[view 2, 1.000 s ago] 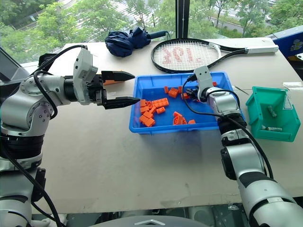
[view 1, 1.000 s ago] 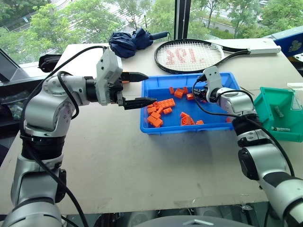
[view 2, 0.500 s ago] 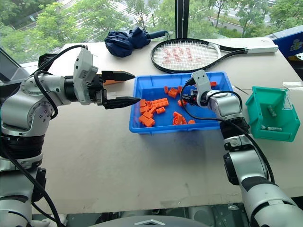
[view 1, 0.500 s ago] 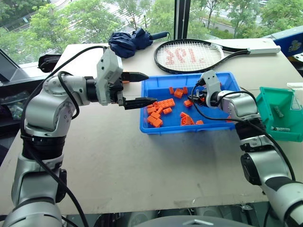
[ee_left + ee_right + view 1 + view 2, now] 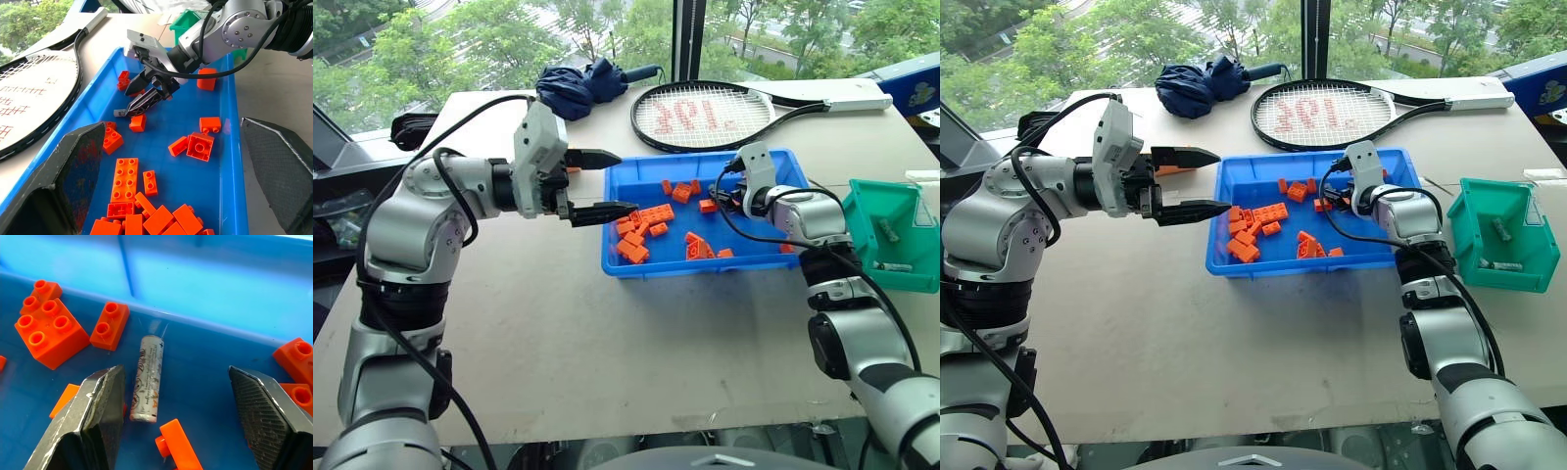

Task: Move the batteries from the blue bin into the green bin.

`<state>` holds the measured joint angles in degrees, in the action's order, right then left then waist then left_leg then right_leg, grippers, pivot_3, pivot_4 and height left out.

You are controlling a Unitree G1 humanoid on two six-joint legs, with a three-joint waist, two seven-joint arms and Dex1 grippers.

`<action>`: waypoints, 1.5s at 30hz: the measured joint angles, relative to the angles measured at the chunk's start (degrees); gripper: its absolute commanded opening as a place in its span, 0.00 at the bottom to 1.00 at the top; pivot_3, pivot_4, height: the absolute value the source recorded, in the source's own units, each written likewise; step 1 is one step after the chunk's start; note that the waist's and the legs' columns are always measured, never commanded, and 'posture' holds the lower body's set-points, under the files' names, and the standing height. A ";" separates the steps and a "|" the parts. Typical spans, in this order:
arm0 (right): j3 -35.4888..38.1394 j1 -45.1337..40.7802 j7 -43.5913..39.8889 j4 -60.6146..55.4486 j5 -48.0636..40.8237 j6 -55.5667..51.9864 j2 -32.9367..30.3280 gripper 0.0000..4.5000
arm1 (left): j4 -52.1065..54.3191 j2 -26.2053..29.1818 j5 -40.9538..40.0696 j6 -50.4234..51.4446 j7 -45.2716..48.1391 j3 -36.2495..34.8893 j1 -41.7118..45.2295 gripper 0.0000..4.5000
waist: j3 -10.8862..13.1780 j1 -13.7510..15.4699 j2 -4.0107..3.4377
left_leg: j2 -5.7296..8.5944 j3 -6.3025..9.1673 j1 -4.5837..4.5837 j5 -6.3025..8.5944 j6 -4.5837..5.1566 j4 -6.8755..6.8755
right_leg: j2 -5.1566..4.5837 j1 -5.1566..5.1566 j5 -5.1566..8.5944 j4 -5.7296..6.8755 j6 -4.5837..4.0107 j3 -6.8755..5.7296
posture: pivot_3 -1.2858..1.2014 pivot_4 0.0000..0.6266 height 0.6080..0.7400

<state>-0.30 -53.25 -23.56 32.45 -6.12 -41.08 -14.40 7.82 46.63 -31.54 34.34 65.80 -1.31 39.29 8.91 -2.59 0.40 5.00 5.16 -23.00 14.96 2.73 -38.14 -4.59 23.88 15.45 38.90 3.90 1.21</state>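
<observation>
The green bin [image 5: 886,235] is cut off at the right edge.

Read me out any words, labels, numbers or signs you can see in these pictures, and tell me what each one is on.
"+": a small plus sign near one end of the battery lying in the blue bin; the other print on its wrapper is too blurred to read.
Red marking on the strings of the tennis racket: looks like "101" seen upside down, but I cannot read it for certain.
No other text is legible.
</observation>
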 measured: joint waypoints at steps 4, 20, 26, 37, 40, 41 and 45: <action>-0.91 -1.68 -0.95 2.96 0.38 1.51 0.49 0.74 | -0.05 -0.07 0.01 -0.24 0.00 0.00 0.00 1.00 | 0.00 0.00 0.00 | 0.00 0.00 0.00 0.00 0.00 0.00 | 0.00 0.00 0.00 0.00 0.00 0.00 | 0.52 0.24 1.00; -3.21 -9.27 -6.79 16.65 2.92 6.41 -0.99 0.01 | -0.08 -0.21 0.06 -1.16 -0.12 0.00 -0.07 1.00 | -0.01 0.04 0.01 | 0.00 0.02 0.05 0.00 0.00 -0.02 | -0.01 -0.07 0.00 -0.01 0.00 -0.02 | 0.52 0.24 1.00; -3.23 -9.55 -8.12 16.93 3.43 6.25 -1.25 0.01 | -0.08 -0.26 0.13 -1.48 -0.13 0.00 -0.07 1.00 | -0.02 0.06 0.01 | 0.00 0.02 0.04 0.00 0.00 -0.02 | -0.01 -0.07 0.00 -0.01 0.00 -0.03 | 0.52 0.24 1.00; -7.99 -6.14 -15.55 7.19 4.60 -0.49 -5.23 0.29 | -0.62 -0.28 0.51 -2.07 0.23 0.00 -0.05 1.00 | -0.01 0.08 0.01 | 0.00 0.02 0.04 0.00 0.00 -0.02 | -0.01 -0.06 0.00 -0.02 0.00 -0.03 | 0.52 0.24 1.00; -8.25 -4.67 -15.87 5.57 4.77 -1.28 -5.55 0.60 | -0.67 -0.30 0.54 -2.13 0.30 0.00 -0.05 1.00 | -0.01 0.07 0.00 | 0.00 0.01 0.02 0.00 0.00 -0.01 | -0.01 -0.03 0.00 -0.01 0.00 -0.01 | 0.52 0.24 1.00; -8.38 -4.49 -15.76 4.94 5.14 -1.32 -5.85 0.69 | -0.68 -0.37 0.54 -2.14 0.31 0.01 0.02 1.00 | -0.01 0.07 0.00 | 0.00 0.01 0.01 0.00 0.00 -0.01 | -0.01 -0.03 0.00 -0.01 0.00 -0.02 | 0.52 0.24 1.00; -8.06 -4.34 -14.82 3.73 5.48 -1.60 -7.09 0.98 | -0.74 -0.39 0.57 -2.15 0.38 0.01 0.02 1.00 | 0.00 0.07 0.00 | 0.00 0.01 0.01 0.00 0.00 -0.01 | -0.02 -0.02 0.00 -0.02 0.00 -0.01 | 0.52 0.24 1.00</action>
<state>-8.36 -57.59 -38.38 36.17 -0.65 -42.68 -21.49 7.08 46.24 -30.97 32.19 66.18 -1.30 39.31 8.91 -2.51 0.40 5.01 5.17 -22.99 14.97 2.73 -38.14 -4.61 23.86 15.45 38.87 3.90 1.20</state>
